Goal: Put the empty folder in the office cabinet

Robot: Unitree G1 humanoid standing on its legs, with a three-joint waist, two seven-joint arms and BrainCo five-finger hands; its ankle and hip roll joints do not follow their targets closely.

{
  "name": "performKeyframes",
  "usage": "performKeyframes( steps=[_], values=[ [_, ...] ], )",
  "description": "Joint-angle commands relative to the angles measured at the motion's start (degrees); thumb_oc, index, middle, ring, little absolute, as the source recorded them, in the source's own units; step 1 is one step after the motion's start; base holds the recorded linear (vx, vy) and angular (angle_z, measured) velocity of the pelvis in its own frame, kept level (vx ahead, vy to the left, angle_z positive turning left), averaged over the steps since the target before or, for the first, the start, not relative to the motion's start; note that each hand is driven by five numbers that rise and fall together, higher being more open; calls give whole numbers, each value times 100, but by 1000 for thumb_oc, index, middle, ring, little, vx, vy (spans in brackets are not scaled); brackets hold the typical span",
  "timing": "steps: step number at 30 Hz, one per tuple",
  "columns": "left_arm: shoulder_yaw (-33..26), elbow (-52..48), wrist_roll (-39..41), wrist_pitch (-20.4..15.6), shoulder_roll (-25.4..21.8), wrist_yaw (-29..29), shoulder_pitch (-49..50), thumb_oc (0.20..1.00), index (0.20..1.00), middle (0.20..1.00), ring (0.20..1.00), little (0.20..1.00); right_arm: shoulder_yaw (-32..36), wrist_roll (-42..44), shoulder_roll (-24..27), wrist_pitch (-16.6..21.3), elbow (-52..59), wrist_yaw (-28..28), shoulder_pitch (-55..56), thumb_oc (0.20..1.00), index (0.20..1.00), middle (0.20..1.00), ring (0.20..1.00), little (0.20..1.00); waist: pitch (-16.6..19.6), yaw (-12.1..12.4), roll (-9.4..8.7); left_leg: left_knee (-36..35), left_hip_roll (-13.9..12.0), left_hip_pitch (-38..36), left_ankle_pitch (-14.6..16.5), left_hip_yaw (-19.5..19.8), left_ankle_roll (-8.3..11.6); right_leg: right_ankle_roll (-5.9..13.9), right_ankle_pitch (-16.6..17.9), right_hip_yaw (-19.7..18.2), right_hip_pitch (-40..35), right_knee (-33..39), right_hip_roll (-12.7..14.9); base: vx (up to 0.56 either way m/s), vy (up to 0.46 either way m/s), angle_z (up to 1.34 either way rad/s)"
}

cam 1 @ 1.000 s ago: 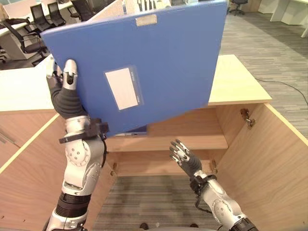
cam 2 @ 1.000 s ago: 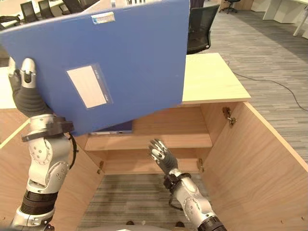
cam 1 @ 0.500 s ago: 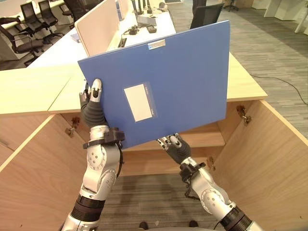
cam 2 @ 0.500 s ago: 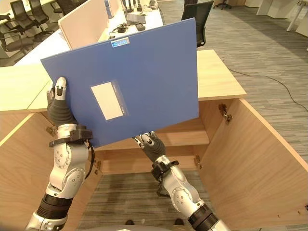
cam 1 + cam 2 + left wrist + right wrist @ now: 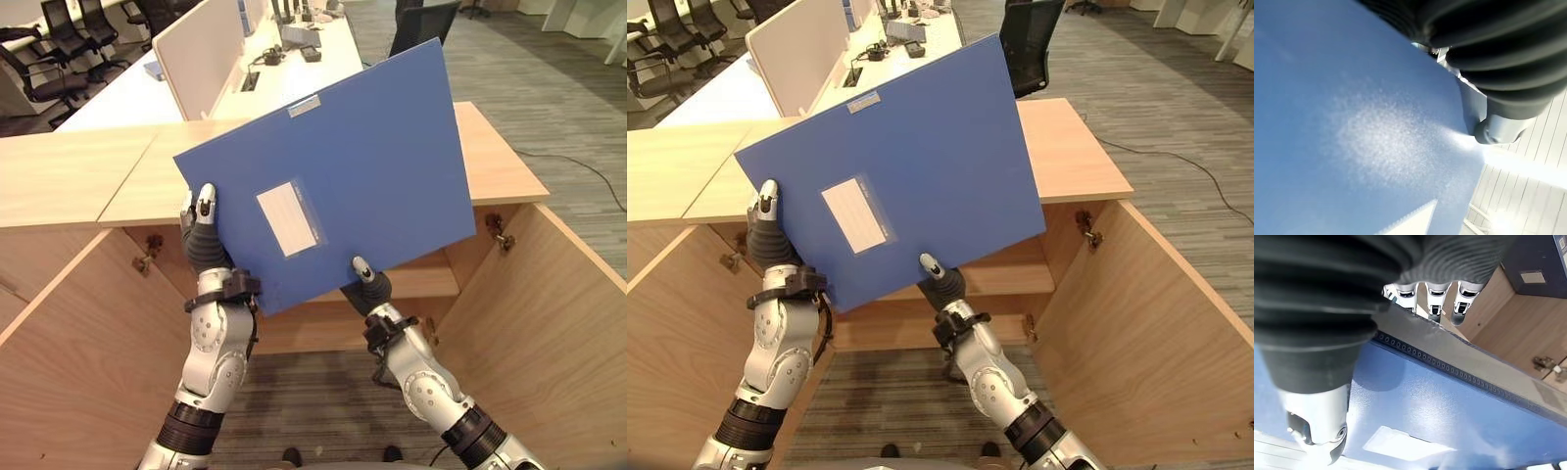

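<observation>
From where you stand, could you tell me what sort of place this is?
It looks like an open-plan office: black office chairs at long white desks with a divider panel, and a wooden cabinet standing open.

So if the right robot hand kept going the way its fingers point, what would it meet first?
Probably the cabinet's wooden interior: the right robot hand is open around the blue folder's lower edge, fingers behind it aimed there, though depth is unclear.

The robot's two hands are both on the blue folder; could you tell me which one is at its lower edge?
The right hand is open around the blue folder's lower edge, thumb in front; the left hand holds its left side edge instead.
</observation>
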State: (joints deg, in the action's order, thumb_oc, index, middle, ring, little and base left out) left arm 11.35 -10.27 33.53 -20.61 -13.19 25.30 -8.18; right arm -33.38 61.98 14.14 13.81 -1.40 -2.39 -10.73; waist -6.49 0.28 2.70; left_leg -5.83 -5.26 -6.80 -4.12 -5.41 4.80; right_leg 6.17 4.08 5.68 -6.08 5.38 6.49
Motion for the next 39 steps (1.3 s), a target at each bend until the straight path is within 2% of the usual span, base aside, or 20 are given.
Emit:
performKeyframes(
  steps=[1,8,9,10,11,22,31,32,33,34,35,36,38,39],
  values=[
    [174,55,82,-195,-155,-270,-214,200,200,200,200,200,133,97,-774,410,730,-123,-839,1000,1000,1000,1000,1000,-9,-17,-340,83,60,-294,692,96,98,338,-359,-104,-156,-135,372,0,0,0],
    [289,185,193,-144,-103,-402,-90,200,200,200,200,200,309,80,-844,533,678,25,-939,1000,1000,1000,1000,1000,-8,22,-360,83,66,-295,703,103,81,340,-360,-86,-156,-146,371,0,0,0],
    [290,185,204,-142,-101,-417,-65,200,200,200,200,200,332,83,-847,540,692,39,-936,495,495,495,495,495,-8,27,-363,83,66,-293,703,103,81,342,-363,-82,-158,-146,370,0,0,0],
    [294,195,210,-139,-107,-433,-48,200,200,200,200,200,354,89,-842,544,692,36,-936,263,263,263,263,263,-10,31,-365,83,64,-292,704,104,80,343,-361,-78,-156,-148,369,0,0,0],
    [310,199,219,-126,-109,-466,-26,200,200,200,200,200,377,84,-840,554,700,51,-922,200,200,200,200,200,-9,35,-371,83,65,-289,702,106,78,345,-362,-72,-158,-150,369,0,0,0],
    [232,193,212,-129,-99,-548,39,200,200,200,200,200,499,92,-799,539,662,-21,-820,200,200,200,200,200,2,52,-386,83,65,-309,724,108,73,342,-387,-73,-154,-180,364,0,0,0],
    [-20,133,213,-105,-177,-712,213,200,200,200,200,200,684,-123,-458,325,668,-207,-419,200,200,200,200,200,9,43,-390,83,62,-327,737,96,68,352,-415,-23,-181,-182,375,0,0,0],
    [-127,156,229,-54,-237,-821,297,351,351,351,351,351,806,-384,-204,220,704,-316,-285,200,200,200,200,200,0,47,-404,83,65,-322,738,99,66,360,-414,-13,-187,-184,372,0,0,0],
    [-126,154,230,-53,-235,-823,301,740,740,740,740,740,806,-387,-201,218,710,-314,-278,200,200,200,200,200,2,48,-401,83,65,-324,739,99,66,361,-415,-13,-188,-183,372,0,0,0],
    [-173,157,219,-35,-257,-891,347,1000,1000,1000,1000,1000,879,-543,-81,165,740,-370,-194,200,200,200,200,200,1,52,-407,83,65,-320,740,98,65,365,-418,-4,-190,-186,373,0,0,0],
    [-172,156,220,-34,-255,-893,351,1000,1000,1000,1000,1000,879,-546,-78,162,746,-368,-186,200,200,200,200,200,5,53,-404,83,65,-320,741,98,65,365,-419,-4,-191,-186,373,0,0,0],
    [-368,189,147,60,-379,-1185,578,1000,1000,1000,1000,1000,1184,-1044,294,20,813,-533,61,200,200,200,200,200,4,61,-414,83,64,-312,749,108,64,375,-423,9,-192,-188,378,0,0,0],
    [-683,523,-277,266,-603,-1534,925,1000,1000,1000,1000,1000,1696,-1597,657,-100,731,-743,464,200,200,200,200,200,20,78,-410,83,65,-310,756,112,60,389,-425,39,-201,-182,388,35,10,1],
    [-676,527,-280,263,-601,-1537,928,1000,1000,1000,1000,1000,1700,-1603,657,-102,738,-743,476,200,200,200,200,200,24,82,-408,83,64,-312,759,113,60,389,-428,40,-204,-181,387,0,0,0]
  ],
)
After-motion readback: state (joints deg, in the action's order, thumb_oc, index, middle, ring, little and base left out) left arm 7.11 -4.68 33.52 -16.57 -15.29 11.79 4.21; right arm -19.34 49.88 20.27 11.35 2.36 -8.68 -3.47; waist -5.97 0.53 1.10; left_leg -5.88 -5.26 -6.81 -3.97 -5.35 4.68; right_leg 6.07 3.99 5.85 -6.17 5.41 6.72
